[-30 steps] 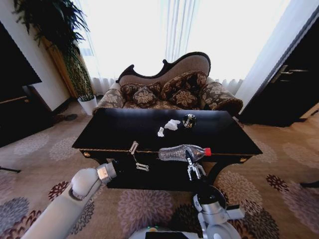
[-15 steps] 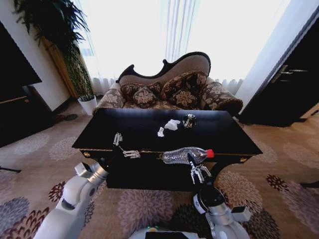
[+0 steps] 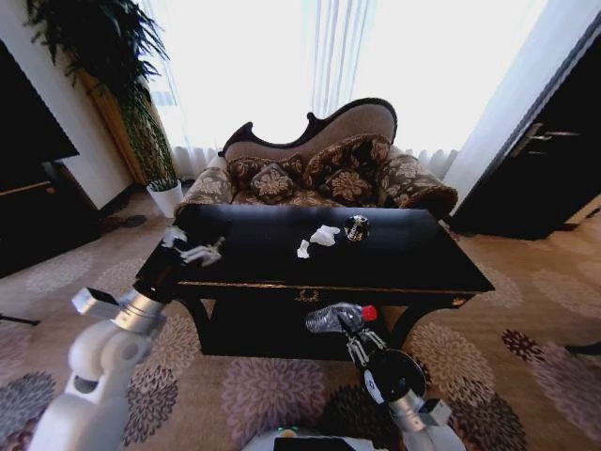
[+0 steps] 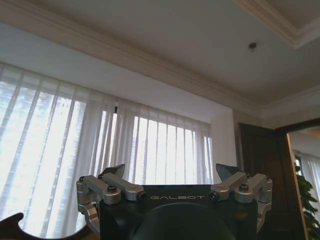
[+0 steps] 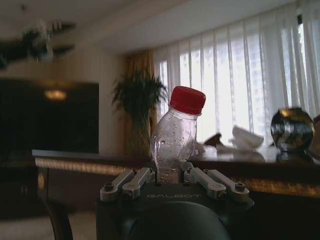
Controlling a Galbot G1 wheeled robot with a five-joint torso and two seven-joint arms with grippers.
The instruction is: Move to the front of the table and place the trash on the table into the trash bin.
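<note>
Glossy black surface (image 3: 413,258) stood before the sofa (image 3: 324,164). Left pincer (image 3: 192,246) hovered spread wide over its left end. Right pincer (image 3: 349,331) clamped a clear red-capped bottle (image 3: 338,318) below the front edge. Paper wads (image 3: 319,239) and dark shiny lump (image 3: 356,227) lay mid-surface.

The table (image 3: 282,268) top lies bare across its left half and along the front edge, so a gripper could pass there freely, while the paper wads (image 3: 320,238) and the dark shiny lump (image 3: 356,227) crowd the middle toward the back. Behind the table the sofa (image 3: 319,169) closes off the far side. The carpet (image 3: 272,395) in front seems open except for the black trash bin at the right, though the low shelf is too dark to judge.
</note>
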